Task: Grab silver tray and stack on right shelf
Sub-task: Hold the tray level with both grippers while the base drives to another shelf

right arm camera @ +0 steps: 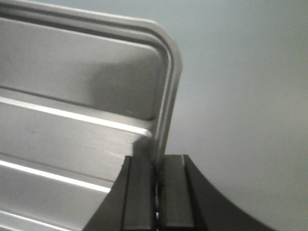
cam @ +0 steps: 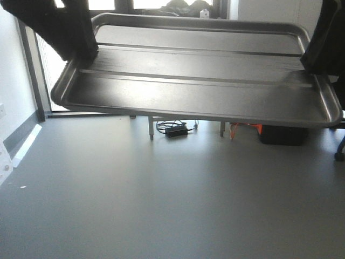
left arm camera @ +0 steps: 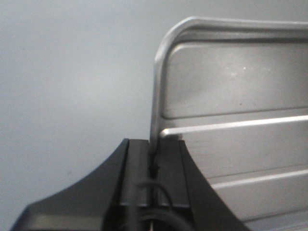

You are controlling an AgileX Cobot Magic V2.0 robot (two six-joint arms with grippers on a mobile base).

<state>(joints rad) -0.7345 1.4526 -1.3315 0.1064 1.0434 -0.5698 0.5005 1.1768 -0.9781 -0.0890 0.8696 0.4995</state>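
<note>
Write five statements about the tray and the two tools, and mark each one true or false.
1. The left tool is shut on the silver tray's rim. True.
2. The right tool hangs open, clear of the tray. False: it is shut on the rim at the tray's other end.
3. The tray lies flat on the floor. False: it is held in the air above it.
4. Two long raised ridges run across the tray's bottom. True.
5. The tray is loaded with cups. False: nothing lies in it.
</note>
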